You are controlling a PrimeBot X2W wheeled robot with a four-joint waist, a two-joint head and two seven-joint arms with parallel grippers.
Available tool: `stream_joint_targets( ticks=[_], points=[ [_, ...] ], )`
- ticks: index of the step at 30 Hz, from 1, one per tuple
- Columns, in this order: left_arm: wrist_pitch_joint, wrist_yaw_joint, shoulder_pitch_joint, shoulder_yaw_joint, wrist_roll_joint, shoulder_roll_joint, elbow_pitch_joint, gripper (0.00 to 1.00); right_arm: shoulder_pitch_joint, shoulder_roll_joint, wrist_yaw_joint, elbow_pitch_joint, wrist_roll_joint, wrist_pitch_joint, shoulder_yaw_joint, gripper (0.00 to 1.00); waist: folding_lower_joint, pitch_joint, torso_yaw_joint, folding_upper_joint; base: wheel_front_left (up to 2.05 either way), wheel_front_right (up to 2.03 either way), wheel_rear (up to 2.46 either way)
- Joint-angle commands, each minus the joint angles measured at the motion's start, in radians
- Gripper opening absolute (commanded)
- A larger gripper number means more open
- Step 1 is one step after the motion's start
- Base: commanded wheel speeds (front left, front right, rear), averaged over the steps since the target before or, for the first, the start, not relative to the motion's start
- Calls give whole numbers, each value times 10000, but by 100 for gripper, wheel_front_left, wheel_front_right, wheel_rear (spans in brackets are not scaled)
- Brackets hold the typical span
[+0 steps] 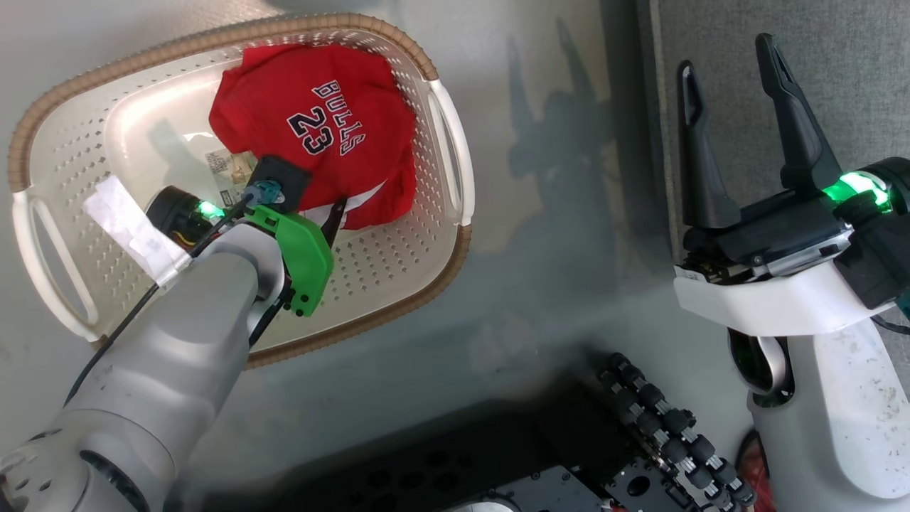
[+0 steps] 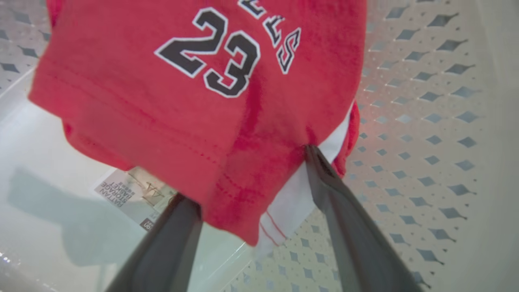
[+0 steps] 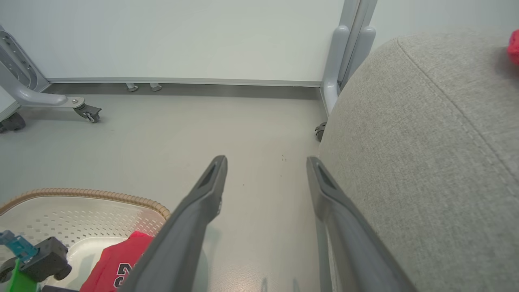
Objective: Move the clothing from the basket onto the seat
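Observation:
The clothing (image 1: 320, 121), a red garment printed "BULLS 23", lies bunched in the far right part of the cream perforated basket (image 1: 64, 107). My left gripper (image 1: 323, 213) reaches down into the basket at the garment's near edge. In the left wrist view the left gripper (image 2: 247, 174) is open, its fingers (image 2: 340, 211) straddling the red and white hem of the clothing (image 2: 162, 93). My right gripper (image 1: 725, 57) hangs open and holds nothing at the edge of the grey seat (image 1: 839, 64). In the right wrist view a scrap of red (image 3: 514, 46) lies on the seat (image 3: 425, 142).
The basket stands on smooth grey floor (image 1: 540, 270), left of the seat. A paper label (image 2: 129, 192) lies on the basket's bottom. My dark base (image 1: 569, 455) is at the near edge. A wheeled frame leg (image 3: 48, 99) and a grey post (image 3: 348, 52) stand by the far wall.

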Motion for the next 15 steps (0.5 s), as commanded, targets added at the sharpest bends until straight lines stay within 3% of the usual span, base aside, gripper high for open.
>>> stream_joint_targets(
  ticks=[1,4,5,6,7,15],
  points=[
    [-121,4,-260,-78,-74,147,-87,100,-177,5,-10,4,67,-22,46,100,-1,102,-88,0,0,0,0],
    [-200,3,-340,-273,-263,177,-175,100,-203,4,-10,14,117,-22,129,100,-1,190,-171,0,0,0,0],
    [-246,3,-404,-337,-260,194,-190,92,-222,2,-10,23,130,-22,137,100,-1,210,-197,0,0,0,0],
    [-327,3,-482,-396,-214,201,-206,34,-246,1,-10,33,146,-22,135,100,-1,226,-227,0,0,0,0],
    [-385,3,-507,-441,-223,193,-185,2,-269,1,-10,41,153,-22,131,100,-1,231,-250,0,0,0,0],
    [-697,3,-250,-777,-219,8,-266,0,-234,1,-10,154,82,-22,16,100,-1,-159,-187,0,0,0,0]
  ],
)
